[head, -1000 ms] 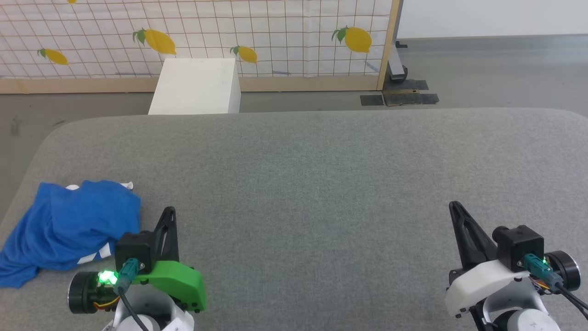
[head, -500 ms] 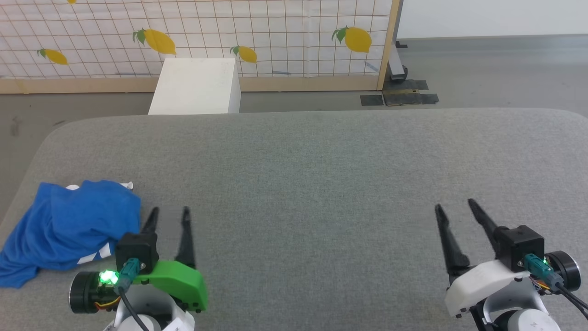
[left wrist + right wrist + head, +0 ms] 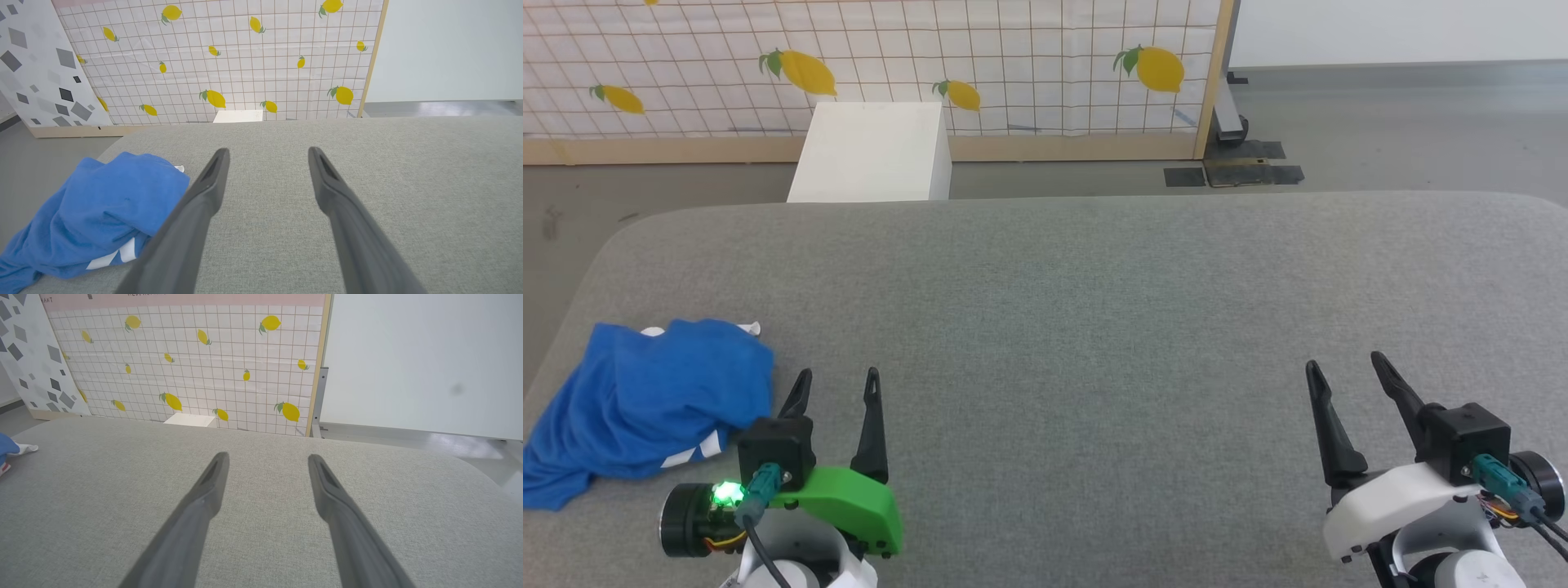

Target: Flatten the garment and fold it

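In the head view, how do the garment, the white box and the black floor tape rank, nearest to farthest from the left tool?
1. garment: beside the left tool, on its left.
2. white box: ahead, past the far edge.
3. black floor tape: ahead, far right.

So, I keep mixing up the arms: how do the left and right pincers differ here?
The left pincer has a green housing; the right pincer a white one. The left sits beside the crumpled garment; the right is far from it, over the grey table top. Both are open and empty.
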Tool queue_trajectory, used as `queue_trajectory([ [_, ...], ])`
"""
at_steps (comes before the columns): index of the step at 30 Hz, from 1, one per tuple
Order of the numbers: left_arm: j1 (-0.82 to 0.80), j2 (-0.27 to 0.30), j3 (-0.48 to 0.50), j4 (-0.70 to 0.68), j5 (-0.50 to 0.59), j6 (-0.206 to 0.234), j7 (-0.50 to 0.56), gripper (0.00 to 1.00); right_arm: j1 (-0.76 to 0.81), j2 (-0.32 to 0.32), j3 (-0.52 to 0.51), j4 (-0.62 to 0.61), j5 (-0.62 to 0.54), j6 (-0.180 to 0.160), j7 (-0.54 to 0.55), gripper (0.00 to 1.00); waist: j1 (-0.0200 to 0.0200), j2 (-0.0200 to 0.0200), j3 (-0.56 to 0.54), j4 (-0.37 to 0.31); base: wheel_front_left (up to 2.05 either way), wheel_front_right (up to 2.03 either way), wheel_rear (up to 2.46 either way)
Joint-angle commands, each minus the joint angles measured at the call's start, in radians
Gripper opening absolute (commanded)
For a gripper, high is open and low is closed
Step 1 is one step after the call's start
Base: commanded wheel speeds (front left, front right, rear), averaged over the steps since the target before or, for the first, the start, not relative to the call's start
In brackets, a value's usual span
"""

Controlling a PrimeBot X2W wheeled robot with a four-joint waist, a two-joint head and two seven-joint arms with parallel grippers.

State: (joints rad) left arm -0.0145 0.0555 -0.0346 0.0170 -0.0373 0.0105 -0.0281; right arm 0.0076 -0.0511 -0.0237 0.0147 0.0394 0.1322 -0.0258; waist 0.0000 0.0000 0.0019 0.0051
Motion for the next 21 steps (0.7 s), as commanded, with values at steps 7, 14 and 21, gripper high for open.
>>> queue_trajectory([
  [7, 0.002, -0.001, -0.008, 0.008, -0.019, 0.012, -0.021, 1.00, 0.023, 0.000, -0.010, 0.004, 0.024, 0.000, -0.022, 1.00, 0.0000, 0.0000, 0.000, 0.017, 0.00, 0.00, 0.00],
  [14, 0.003, -0.001, -0.012, 0.012, -0.026, 0.017, -0.036, 1.00, 0.027, 0.000, -0.015, 0.005, 0.035, 0.000, -0.037, 1.00, 0.0000, 0.0000, 0.000, 0.041, 0.00, 0.00, 0.00],
  [21, 0.007, -0.002, -0.015, 0.015, -0.035, 0.023, -0.050, 1.00, 0.034, 0.000, -0.019, 0.007, 0.047, 0.000, -0.051, 1.00, 0.0000, 0.0000, -0.001, 0.073, 0.00, 0.00, 0.00],
])
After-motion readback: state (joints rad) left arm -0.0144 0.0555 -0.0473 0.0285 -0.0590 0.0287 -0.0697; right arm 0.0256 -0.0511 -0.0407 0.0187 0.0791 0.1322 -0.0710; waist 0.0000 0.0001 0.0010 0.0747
